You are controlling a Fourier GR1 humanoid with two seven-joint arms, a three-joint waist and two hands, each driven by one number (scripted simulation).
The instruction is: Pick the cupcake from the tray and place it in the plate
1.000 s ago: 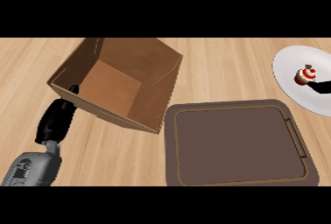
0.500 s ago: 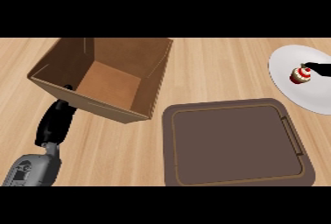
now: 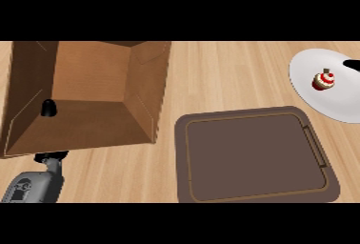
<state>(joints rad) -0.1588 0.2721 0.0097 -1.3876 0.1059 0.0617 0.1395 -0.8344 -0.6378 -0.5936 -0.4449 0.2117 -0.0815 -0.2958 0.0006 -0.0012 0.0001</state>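
Note:
The cupcake (image 3: 323, 81), with white frosting and a red top, stands upright on the white plate (image 3: 309, 97) at the far right. The brown tray (image 3: 256, 155) lies in the lower middle with nothing on it. My left hand (image 3: 48, 107) is mostly hidden by a cardboard box (image 3: 91, 95). One black digit shows inside the box's near wall and the wrist shows just below the box, so the hand pinches that wall. A black tip of my right hand (image 3: 352, 64) pokes in at the right edge over the plate, a little apart from the cupcake.
The large open cardboard box fills the upper left, its opening leaning toward me, and it covers the counter there. My grey left forearm (image 3: 32, 186) comes in at the lower left. Bare wooden counter (image 3: 225, 76) lies between the box, the tray and the plate.
The box has tipped its opening toward me and looms larger, moving with my left hand. The cupcake stays on the plate. The whole view has shifted slightly.

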